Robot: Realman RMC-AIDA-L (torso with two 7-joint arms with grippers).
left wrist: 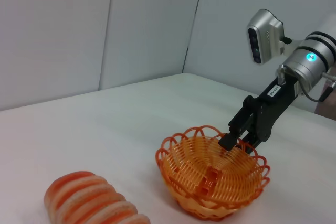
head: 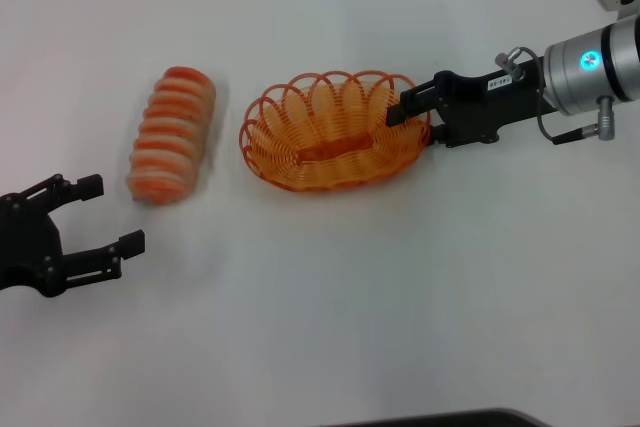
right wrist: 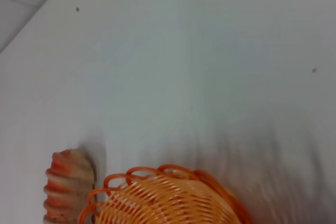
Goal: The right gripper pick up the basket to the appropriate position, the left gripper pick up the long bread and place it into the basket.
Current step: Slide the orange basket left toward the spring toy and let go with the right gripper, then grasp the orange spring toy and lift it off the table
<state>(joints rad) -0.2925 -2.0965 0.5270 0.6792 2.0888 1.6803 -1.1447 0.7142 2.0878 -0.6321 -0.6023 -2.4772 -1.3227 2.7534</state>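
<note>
Head view shows your right gripper [head: 397, 113] opening around the basket [head: 335, 131] rim; long bread [head: 171, 134] lies untouched beside it, left gripper [head: 112, 215] spread open nearby.

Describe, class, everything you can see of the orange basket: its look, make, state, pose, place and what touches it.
The basket is an oval bowl of orange woven wire, plastic by its look, with a looped, scalloped rim. It sits upright on the white table and holds nothing. The long bread lies beside it on the robot's left, apart from it. The right gripper has its fingers at the rim on the basket's right end, one inside and one outside, opening to let it go. The left gripper is open, clear of the basket.
</note>
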